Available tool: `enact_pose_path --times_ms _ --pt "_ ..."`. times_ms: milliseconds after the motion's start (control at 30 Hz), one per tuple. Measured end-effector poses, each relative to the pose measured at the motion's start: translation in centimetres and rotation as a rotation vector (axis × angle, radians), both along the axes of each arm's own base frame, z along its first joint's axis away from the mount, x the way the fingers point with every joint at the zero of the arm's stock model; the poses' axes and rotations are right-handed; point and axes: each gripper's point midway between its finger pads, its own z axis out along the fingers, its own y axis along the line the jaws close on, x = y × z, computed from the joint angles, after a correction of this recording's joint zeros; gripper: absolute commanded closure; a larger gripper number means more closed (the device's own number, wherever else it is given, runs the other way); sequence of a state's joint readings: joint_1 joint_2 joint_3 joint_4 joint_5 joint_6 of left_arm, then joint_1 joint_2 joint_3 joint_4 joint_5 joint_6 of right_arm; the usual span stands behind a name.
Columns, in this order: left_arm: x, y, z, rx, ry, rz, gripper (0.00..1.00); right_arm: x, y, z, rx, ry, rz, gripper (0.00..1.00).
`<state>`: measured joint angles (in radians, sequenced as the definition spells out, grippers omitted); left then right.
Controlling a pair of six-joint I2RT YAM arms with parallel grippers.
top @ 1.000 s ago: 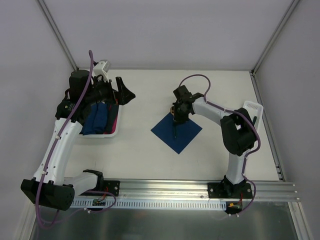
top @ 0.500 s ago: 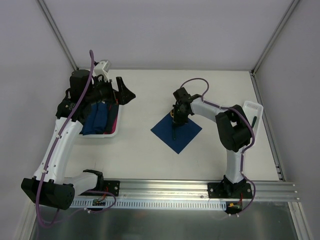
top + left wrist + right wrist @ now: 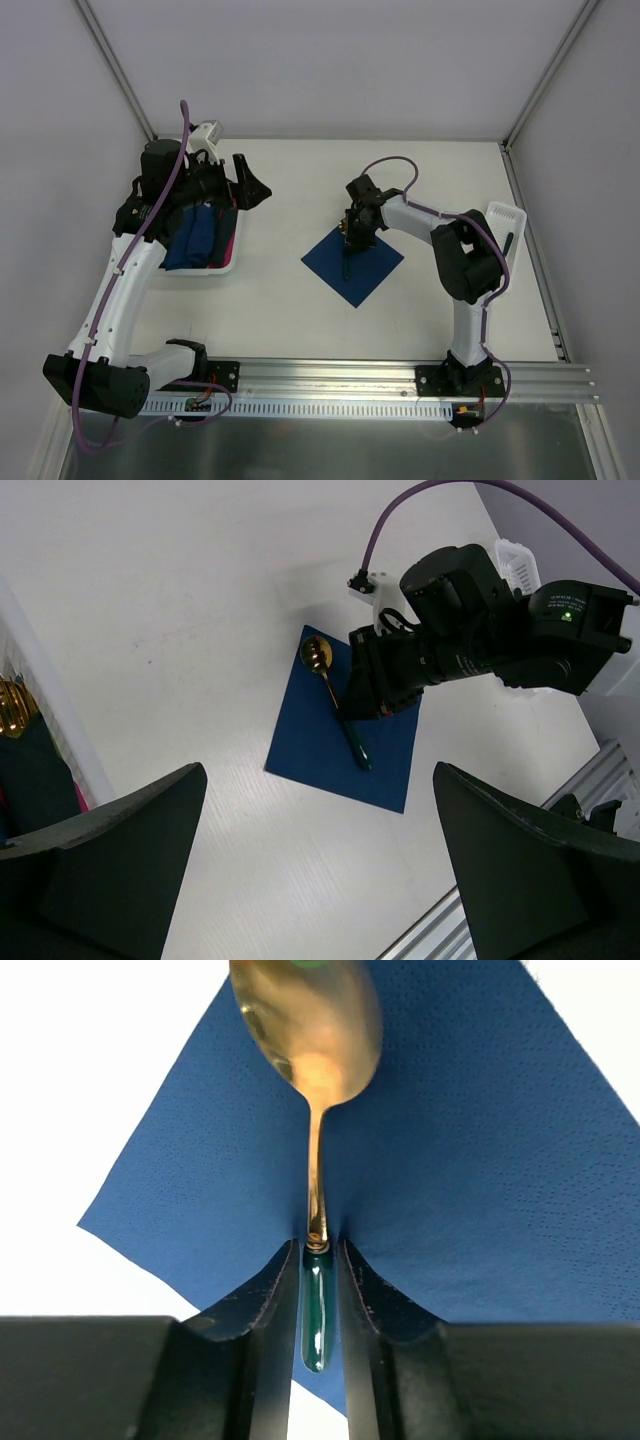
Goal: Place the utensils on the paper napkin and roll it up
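Rail: along the bottom of the top view we see the metal rail (image 3: 340, 377) carrying both arm bases.
Table: the white table (image 3: 280, 310) fills the middle of that view.
Napkin: the dark blue napkin (image 3: 368, 268) lies flat just right of centre, turned like a diamond, one corner toward the bottom of the frame.
Spoon: a spoon (image 3: 316, 1160) with a gold bowl and a dark green handle sits over the napkin. Its bowl is near the napkin's upper corner and its handle runs toward the middle. We cannot tell whether it rests on the paper.
Right gripper: the right gripper (image 3: 318, 1257) is slightly open around the green handle, just below where it joins the gold neck, with a finger on each side.
Tray: the white tray (image 3: 205, 270) at centre left holds dark blue rolls (image 3: 198, 238).
Left gripper: the left gripper (image 3: 250, 185) hangs by the tray's upper right corner with its fingers spread wide and nothing between them.
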<state>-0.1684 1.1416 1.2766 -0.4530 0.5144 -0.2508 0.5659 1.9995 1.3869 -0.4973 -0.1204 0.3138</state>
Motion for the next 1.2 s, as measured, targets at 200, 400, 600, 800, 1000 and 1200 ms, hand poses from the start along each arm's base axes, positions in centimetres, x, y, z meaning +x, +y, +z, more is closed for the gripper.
enact_pose_path --times_ms 200,400,600,800,1000,1200 --pt "0.0 0.0 0.0 0.000 0.000 0.000 0.01 0.1 0.0 0.1 -0.002 -0.004 -0.002 0.75" --pt "0.0 0.0 0.0 0.001 0.000 -0.001 0.01 0.7 0.0 0.8 -0.008 -0.017 -0.008 0.75" --pt "0.0 0.0 0.0 0.003 -0.002 -0.002 0.01 0.9 -0.3 0.5 -0.021 -0.013 -0.014 0.77" --pt "0.0 0.0 0.0 0.003 -0.002 -0.002 0.01 0.9 -0.4 0.0 -0.030 0.001 -0.017 0.82" --pt "0.0 0.0 0.0 0.003 -0.001 -0.002 0.01 1.0 -0.5 0.0 -0.029 0.002 -0.018 0.97" --pt "0.0 0.0 -0.1 0.003 0.001 -0.002 0.01 1.1 -0.4 0.2 -0.028 -0.004 -0.016 1.00"
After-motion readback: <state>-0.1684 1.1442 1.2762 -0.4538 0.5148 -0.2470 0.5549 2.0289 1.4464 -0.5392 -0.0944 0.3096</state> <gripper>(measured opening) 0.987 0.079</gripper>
